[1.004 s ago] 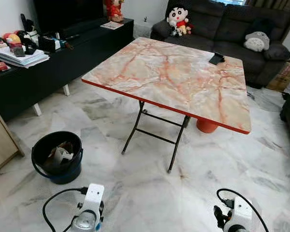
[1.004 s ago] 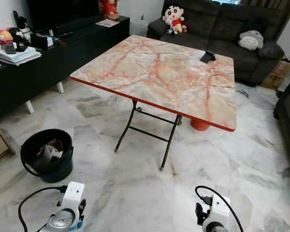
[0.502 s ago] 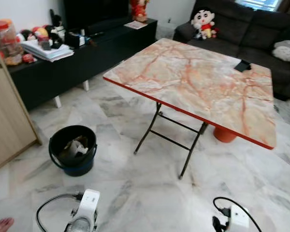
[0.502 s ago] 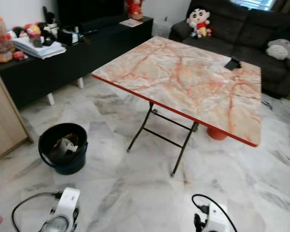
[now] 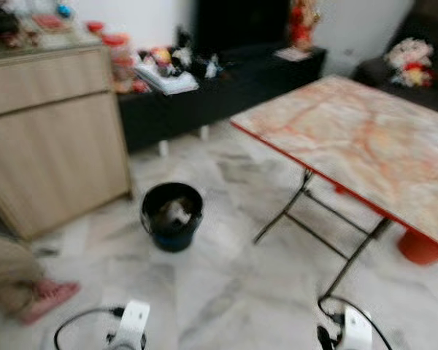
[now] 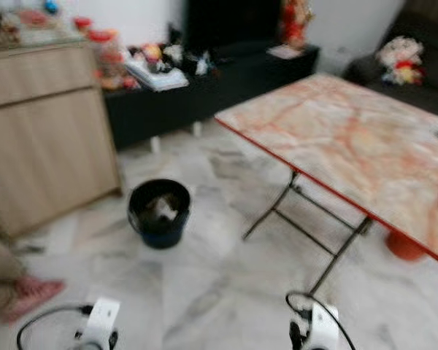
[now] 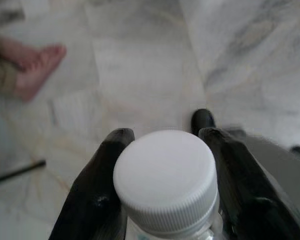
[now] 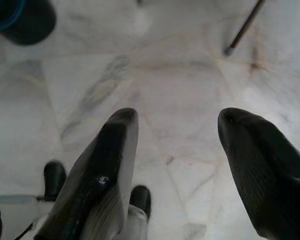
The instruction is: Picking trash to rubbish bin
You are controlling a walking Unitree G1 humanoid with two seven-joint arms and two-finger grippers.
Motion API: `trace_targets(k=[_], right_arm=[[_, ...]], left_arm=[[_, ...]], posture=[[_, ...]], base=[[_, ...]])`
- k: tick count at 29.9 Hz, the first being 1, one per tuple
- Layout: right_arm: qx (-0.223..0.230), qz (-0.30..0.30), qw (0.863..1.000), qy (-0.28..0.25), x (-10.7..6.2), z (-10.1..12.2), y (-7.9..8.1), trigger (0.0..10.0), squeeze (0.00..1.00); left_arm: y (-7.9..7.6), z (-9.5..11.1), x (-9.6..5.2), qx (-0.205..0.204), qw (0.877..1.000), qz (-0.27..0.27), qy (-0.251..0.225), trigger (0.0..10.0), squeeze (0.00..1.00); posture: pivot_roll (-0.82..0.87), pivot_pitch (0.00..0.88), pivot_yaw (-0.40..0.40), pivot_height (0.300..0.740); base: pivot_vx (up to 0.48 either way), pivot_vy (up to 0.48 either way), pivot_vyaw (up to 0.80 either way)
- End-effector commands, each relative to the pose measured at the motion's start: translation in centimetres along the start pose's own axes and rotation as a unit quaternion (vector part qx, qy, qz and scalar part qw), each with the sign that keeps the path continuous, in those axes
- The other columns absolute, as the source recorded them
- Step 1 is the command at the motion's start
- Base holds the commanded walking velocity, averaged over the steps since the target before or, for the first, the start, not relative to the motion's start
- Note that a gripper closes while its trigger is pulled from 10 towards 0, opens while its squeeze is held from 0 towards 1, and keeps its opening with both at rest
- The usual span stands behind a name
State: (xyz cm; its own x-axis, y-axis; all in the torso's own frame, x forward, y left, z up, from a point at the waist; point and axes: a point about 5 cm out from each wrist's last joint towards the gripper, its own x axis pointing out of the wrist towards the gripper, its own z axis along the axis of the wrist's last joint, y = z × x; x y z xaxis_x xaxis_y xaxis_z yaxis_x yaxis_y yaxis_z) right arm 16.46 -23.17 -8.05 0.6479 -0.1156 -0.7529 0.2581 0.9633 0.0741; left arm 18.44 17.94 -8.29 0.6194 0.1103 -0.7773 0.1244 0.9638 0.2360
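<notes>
The left end effector [image 7: 162,172] pinches a clear plastic bottle [image 7: 166,192] between its two long black fingers [image 7: 92,192]. The bottle has a round white cap [image 7: 164,176] with small ridges around its edge, and the cap sits between the fingertips. Under the bottle is the floor [image 7: 140,65], made of smooth, shiny marble tiles, pale grey and white with wavy streaks.

The rubbish bin [image 5: 172,216] is a round black bucket with a dark blue base. It stands on the floor ahead of the bottle, a little to the right, and well apart from it. Some crumpled pale trash [image 5: 177,212] lies inside it. The head views are blurry.

The right end effector [image 8: 182,165] hangs over the floor right of the bottle, with its fingers spread wide and nothing between them.

Right of the bin stands a folding table [image 5: 358,142] with a flat top that looks like pink and orange marble, a red edge and thin dark metal legs [image 5: 317,233]. Left of the bin is a light wooden cabinet [image 5: 55,131]. Behind the bin runs a long low black shelf [image 5: 226,91] with papers and small things on it.

Left of the bottle, a person's bare foot [image 7: 35,67] rests on the floor.
</notes>
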Motion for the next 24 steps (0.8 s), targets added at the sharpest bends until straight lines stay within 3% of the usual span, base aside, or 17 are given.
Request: trace_targets(k=[1, 11, 21, 24], right_arm=[[0.002, -0.004, 1.000, -0.004, -0.04, 0.07, -0.24, 10.0, 0.00], [0.003, -0.001, 1.000, -0.008, -0.05, 0.18, -0.29, 10.0, 0.00], [0.021, 0.014, 0.999, -0.022, 0.15, 0.83, 0.17, 10.0, 0.00], [0.020, 0.014, 1.000, -0.019, 0.12, 0.71, 0.08, 10.0, 0.00]], left_arm=[[0.17, 0.46, 0.10, 0.000, 1.000, -0.001, -0.008, 10.0, 0.00], [0.03, 0.37, 0.02, -0.009, 1.000, -0.002, -0.016, 10.0, 0.00], [-0.24, 0.78, 0.04, -0.021, 0.999, -0.004, -0.026, 10.0, 0.00], [-0.35, 0.92, 0.06, -0.015, 1.000, -0.002, -0.028, 10.0, 0.00]], posture=[[0.08, 0.000, -0.134, 0.740], [0.08, 0.001, -0.139, 0.740], [0.07, 0.017, -0.150, 0.740], [0.08, 0.021, -0.156, 0.740]], base=[[0.000, 0.000, 0.79], [0.000, 0.000, 0.73], [0.000, 0.000, 0.00], [0.430, 0.000, 0.00]])
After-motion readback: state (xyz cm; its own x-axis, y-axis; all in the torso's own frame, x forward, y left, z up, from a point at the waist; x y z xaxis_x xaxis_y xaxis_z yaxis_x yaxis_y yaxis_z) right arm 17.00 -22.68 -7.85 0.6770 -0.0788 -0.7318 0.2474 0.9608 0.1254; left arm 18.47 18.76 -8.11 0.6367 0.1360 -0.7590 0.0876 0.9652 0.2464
